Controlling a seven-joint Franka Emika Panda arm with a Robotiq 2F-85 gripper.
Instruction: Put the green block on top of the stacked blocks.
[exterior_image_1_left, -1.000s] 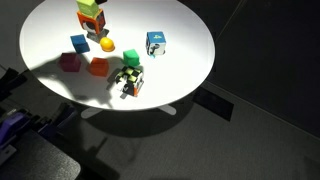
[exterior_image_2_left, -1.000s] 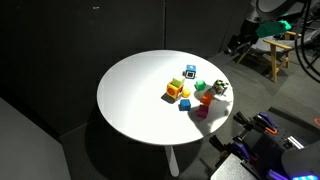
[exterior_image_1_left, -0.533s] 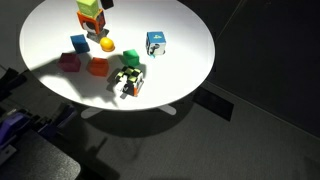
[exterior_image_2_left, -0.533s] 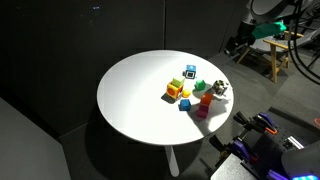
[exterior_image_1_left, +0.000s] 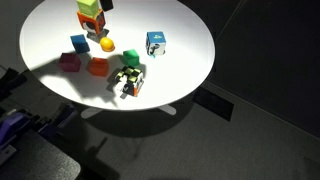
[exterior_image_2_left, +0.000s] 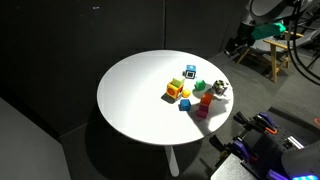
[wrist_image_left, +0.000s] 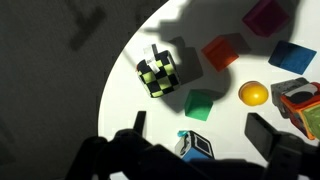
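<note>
Setting: we note a dim room with a dark floor. A round white table (exterior_image_1_left: 185, 60) carries every block.

Stacked blocks: the stacked blocks (exterior_image_1_left: 89, 15) stand near the middle of the table, at the top of an exterior view. A green cube sits over an orange-red one. In the wrist view we catch only part of them, at the right border.

Green block: the green block (wrist_image_left: 200, 104) lies flat on the tabletop, well in from the rim and on its own. It is just beside the checkered cube (wrist_image_left: 158, 71), near the yellow ball (wrist_image_left: 253, 94) and well apart from the stack. Nothing grips it.

Checkered cube: of all the pieces this one lies closest to the near table edge in the wrist view, tilted relative to the green block.

Loose cubes: the orange cube (wrist_image_left: 222, 52), the magenta cube (wrist_image_left: 266, 16) and the blue cube (wrist_image_left: 293, 56) sit apart from one another between the checkered cube and the stack.

Blue-and-white cube: the blue-and-white cube (wrist_image_left: 196, 146) shows low in the wrist view, in the gap between the fingers.

Gripper: the gripper (wrist_image_left: 200, 128) enters from the bottom of the wrist view. Its two dark fingers (wrist_image_left: 268, 134) are spread wide and grasp nothing. It is high above the table.
</note>
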